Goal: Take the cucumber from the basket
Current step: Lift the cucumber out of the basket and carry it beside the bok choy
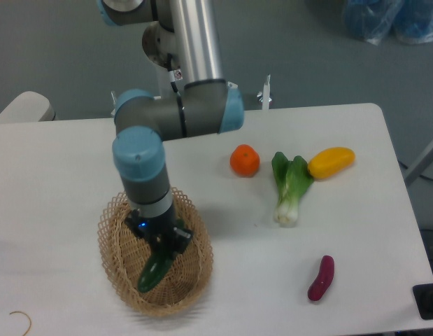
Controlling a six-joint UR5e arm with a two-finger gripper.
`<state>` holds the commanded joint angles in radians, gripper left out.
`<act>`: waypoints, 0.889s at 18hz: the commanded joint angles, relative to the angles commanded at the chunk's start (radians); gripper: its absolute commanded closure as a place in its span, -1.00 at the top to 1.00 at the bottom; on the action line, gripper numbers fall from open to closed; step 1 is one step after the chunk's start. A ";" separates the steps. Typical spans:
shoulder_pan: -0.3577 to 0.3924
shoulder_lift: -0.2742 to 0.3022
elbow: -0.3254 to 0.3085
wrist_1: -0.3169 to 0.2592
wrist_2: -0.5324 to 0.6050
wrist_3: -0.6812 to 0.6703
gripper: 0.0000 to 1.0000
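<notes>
The gripper is above the wicker basket on the bench, fingers apparently closed around the upper end of the cucumber. The grasp looks made; the lift is under way, and carrying it clear of the basket seems next.

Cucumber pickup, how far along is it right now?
Done: the gripper has reached into the basket. In hand: its fingers sit at the cucumber's upper end. Left: carrying it clear of the basket; it is already lifted off the bottom.
</notes>
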<state>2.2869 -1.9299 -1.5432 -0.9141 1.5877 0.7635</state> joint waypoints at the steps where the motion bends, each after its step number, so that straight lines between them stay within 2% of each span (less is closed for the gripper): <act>1: 0.029 0.015 0.003 -0.021 0.000 0.048 -0.06; 5: 0.155 0.057 0.031 -0.156 -0.003 0.261 -0.06; 8: 0.252 0.063 0.095 -0.291 -0.008 0.382 -0.06; 11: 0.331 0.062 0.159 -0.402 -0.012 0.509 -0.06; 16: 0.407 0.062 0.167 -0.448 -0.012 0.600 -0.06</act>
<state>2.6936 -1.8684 -1.3759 -1.3621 1.5754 1.3636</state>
